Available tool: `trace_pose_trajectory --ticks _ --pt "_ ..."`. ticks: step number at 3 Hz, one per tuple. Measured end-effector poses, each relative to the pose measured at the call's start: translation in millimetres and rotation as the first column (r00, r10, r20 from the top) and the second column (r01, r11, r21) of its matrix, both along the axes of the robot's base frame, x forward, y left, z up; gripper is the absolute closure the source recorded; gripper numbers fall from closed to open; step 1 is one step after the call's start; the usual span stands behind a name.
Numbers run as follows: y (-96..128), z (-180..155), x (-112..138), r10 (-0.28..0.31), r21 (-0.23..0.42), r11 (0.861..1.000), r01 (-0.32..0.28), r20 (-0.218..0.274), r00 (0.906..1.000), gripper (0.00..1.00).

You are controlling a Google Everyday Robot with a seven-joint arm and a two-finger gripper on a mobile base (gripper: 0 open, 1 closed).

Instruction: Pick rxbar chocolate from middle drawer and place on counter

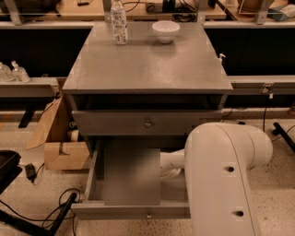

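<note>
Gripper: not visible; it was hidden behind a grey patch in the picture, in the middle of the drawer.
Gripper state: could not be told.
Arm: the large link filled the lower right of the view and covered the right end of the drawer. A shorter white segment stuck out from its left edge, over the right part of the drawer's inside.
Drawer: pulled fully out below the closed front. Its low front panel was nearest the camera, with a tiny knob at mid-width.
Drawer inside: a flat grey patch in the picture hid most of the bottom. A lighter strip ran along the left wall.
Bar: not visible on the exposed part of the drawer's bottom or on the counter. Its place could not be told, since the grey patch hid the middle of the drawer.
Counter: flat matte-grey top of the cabinet, above a dark open slot.
Bottle: clear, upright, at the back left of the counter.
Bowl: white, upright, at the back of the counter, right of the bottle and apart from it.
Closed front: shut, with a round metal knob at its centre.
Box: cardboard, on the floor just left of the cabinet, one flap raised.
Cables: black, on the floor left of the drawer.
Bench: light wood, behind the cabinet.
</note>
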State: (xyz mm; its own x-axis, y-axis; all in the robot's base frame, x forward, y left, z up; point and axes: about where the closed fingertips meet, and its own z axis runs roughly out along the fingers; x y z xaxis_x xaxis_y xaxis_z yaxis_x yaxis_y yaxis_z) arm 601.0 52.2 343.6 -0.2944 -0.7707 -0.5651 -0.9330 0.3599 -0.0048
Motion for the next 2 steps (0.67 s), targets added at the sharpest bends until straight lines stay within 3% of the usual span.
trace_pose_trajectory --ticks 2 --pt "0.7 5.8 -3.2 -0.001 0.014 1.000 0.001 0.002 1.0000 1.00"
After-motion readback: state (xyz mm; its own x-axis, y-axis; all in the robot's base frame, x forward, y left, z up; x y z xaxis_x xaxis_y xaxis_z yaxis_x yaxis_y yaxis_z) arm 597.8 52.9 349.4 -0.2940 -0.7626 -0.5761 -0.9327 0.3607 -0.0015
